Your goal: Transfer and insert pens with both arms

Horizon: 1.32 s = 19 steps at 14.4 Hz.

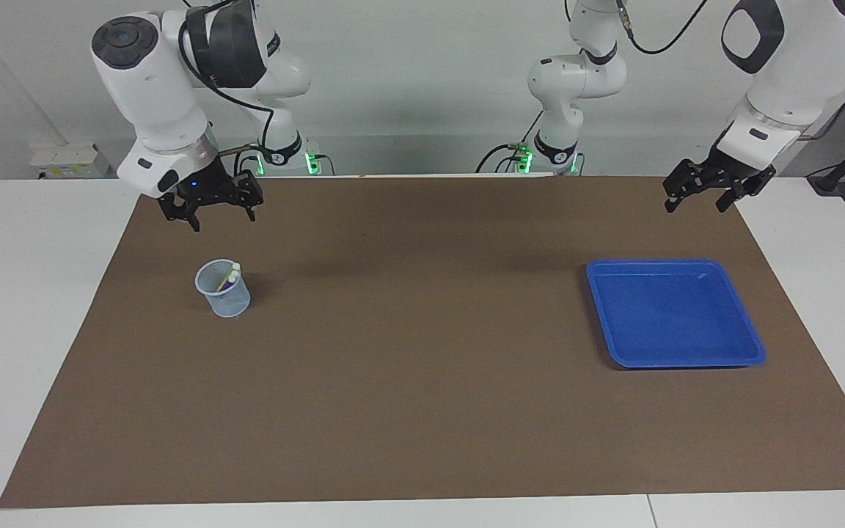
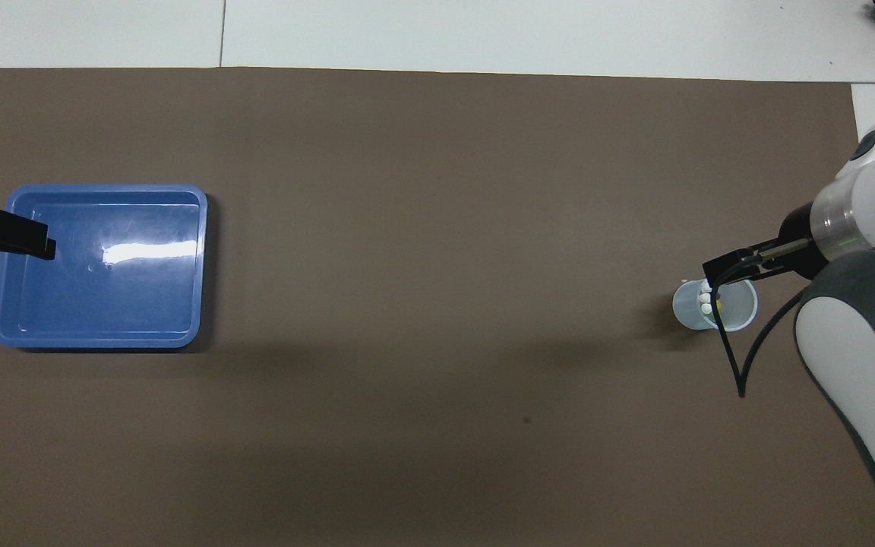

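We risk tipping the cup point(image 1: 223, 288) of pens point(image 1: 232, 273) if the open, empty right end effector point(image 1: 207, 214) descends off-centre; the left end effector point(image 1: 700, 196) waits open above the table point(image 1: 422, 411).

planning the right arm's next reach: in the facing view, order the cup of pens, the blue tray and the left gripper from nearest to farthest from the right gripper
1. Cup with the pens, just below the right gripper, at its end of the table.
2. Blue tray, toward the left arm's end.
3. Left gripper, raised near the mat's corner at that same end.
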### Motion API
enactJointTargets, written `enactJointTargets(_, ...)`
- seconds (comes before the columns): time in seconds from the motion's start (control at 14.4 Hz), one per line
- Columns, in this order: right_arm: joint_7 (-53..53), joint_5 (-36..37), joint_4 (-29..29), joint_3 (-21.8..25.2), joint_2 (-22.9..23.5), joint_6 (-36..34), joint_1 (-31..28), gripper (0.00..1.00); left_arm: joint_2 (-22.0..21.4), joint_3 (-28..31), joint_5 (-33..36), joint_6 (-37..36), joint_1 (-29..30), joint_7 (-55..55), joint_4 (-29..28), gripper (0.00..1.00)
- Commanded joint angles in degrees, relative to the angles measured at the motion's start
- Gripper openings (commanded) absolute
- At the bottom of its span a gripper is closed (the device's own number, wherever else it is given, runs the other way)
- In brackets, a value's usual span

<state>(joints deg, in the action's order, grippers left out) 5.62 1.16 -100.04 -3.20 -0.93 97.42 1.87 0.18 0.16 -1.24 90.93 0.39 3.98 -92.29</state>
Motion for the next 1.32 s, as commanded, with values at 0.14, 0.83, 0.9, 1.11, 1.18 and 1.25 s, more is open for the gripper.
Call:
enactJointTargets(0.14,-3.16,-1.69,1.51,-0.57,0.14,0.49,-0.73,1.0,-0.53,0.89,1.15,0.21,-0.83,0.24,-0.08,1.0)
enactJointTargets(0.83,-3.25,-2.48,1.42,-0.49,-2.49,-2.76,-0.73,1.0,-0.53,0.89,1.15,0.48,-0.75,0.24,-0.17,1.0)
enactJointTargets(0.9,-3.25,-2.48,1.42,-0.49,-2.49,-2.76,-0.73,1.0,-0.53,0.89,1.15,0.48,-0.66,0.24,-0.17,1.0)
enactJointTargets(1.11,-3.33,-2.48,1.42,-0.66,-2.49,-2.94,-0.64,1.0,-0.53,0.89,1.15,0.48,-0.57,0.24,-0.17,1.0)
enactJointTargets(1.18,-3.33,-2.48,1.42,-0.66,-2.49,-2.94,-0.73,1.0,-0.53,0.89,1.15,0.48,-0.66,0.24,-0.25,1.0)
enactJointTargets(1.25,-3.33,-2.48,1.42,-0.66,-2.49,-2.94,-0.73,1.0,-0.53,0.89,1.15,0.48,-0.66,0.16,-0.26,1.0)
